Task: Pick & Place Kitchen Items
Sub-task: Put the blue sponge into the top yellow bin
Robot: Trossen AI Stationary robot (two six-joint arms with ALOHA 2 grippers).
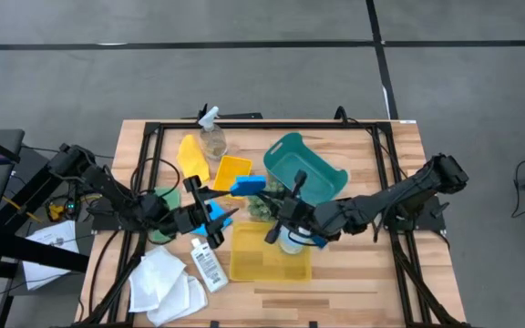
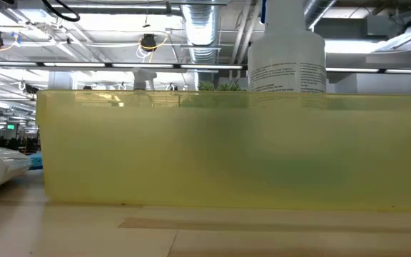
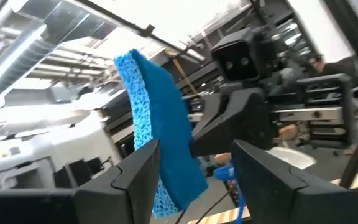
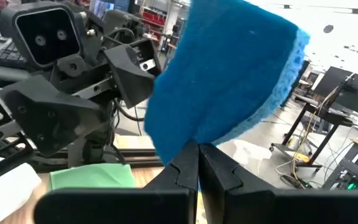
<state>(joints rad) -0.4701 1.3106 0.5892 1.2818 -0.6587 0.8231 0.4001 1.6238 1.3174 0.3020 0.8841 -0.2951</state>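
Blue sponge (image 4: 229, 74) is pinched in the closed right hand (image 4: 197, 155) between the left hand's (image 3: 194, 168) parted fingers, while white cloths (image 1: 164, 282) and small white bottle (image 1: 208, 265) lie unsorted on the table (image 1: 354, 282).

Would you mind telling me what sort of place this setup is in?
Most likely a robotics lab in an open industrial hall. Bare ceiling ducts and hanging lamps show above the yellow bin, and desks with monitors stand beyond the wooden table.
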